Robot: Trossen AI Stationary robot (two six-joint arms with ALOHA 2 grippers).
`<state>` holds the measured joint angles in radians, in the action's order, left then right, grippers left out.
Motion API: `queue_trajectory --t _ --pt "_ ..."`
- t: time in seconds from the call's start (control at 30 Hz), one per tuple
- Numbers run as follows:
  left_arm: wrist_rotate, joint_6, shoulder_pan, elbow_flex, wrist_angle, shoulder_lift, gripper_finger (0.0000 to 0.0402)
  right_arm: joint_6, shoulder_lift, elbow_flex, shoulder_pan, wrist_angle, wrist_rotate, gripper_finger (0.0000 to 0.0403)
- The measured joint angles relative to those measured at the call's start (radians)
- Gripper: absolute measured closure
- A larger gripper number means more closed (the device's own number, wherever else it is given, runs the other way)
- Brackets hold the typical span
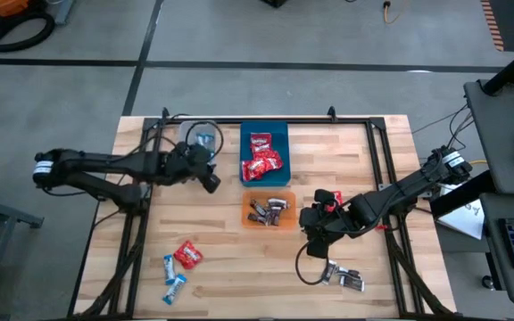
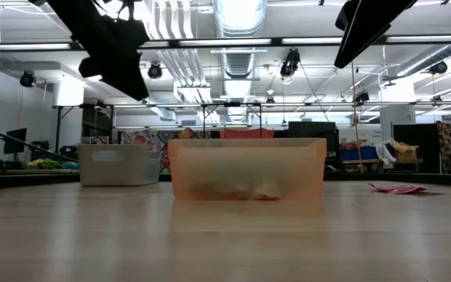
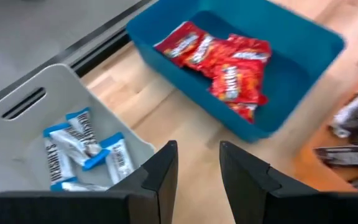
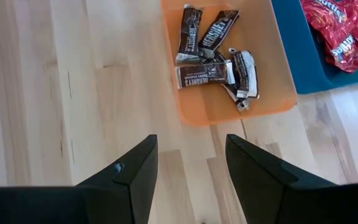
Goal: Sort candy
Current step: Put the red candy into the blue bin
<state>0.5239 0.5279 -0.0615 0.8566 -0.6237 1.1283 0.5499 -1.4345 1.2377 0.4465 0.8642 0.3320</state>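
Note:
My left gripper hangs open above the table between the clear bin and the blue bin, with nothing between its fingers. Blue-and-white candy lies in the clear bin and red candy in the blue bin. My right gripper is open and empty, just right of the orange bin, which holds dark brown candy. Loose candy lies on the table: a red one and two blue-and-white ones at the front left, brown ones at the front right, and a red one by my right arm.
The three bins stand close together at the middle and back of the wooden table. A black frame runs along the table's back and sides. In the low view the orange bin stands in front and the clear bin behind it to the left.

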Motion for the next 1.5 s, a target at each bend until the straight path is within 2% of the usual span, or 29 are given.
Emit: queue_trajectory --t 0.5,0.87,1.13,1.5 --pt "0.016 0.148 0.207 -0.001 0.003 0.04 0.03 0.037 0.0 0.0 0.0 0.064 -0.002 0.0223" --pt "0.015 0.212 0.246 -0.001 0.002 0.089 0.03 0.248 0.001 -0.02 -0.042 0.226 0.028 0.0223" --pt "-0.096 0.272 0.282 -0.001 0.001 0.09 0.0299 0.288 0.002 -0.076 -0.085 0.268 0.035 0.0223" --pt "-0.124 0.397 0.392 -0.001 0.001 0.09 0.0299 0.32 0.002 -0.196 -0.143 0.221 0.035 0.0223"
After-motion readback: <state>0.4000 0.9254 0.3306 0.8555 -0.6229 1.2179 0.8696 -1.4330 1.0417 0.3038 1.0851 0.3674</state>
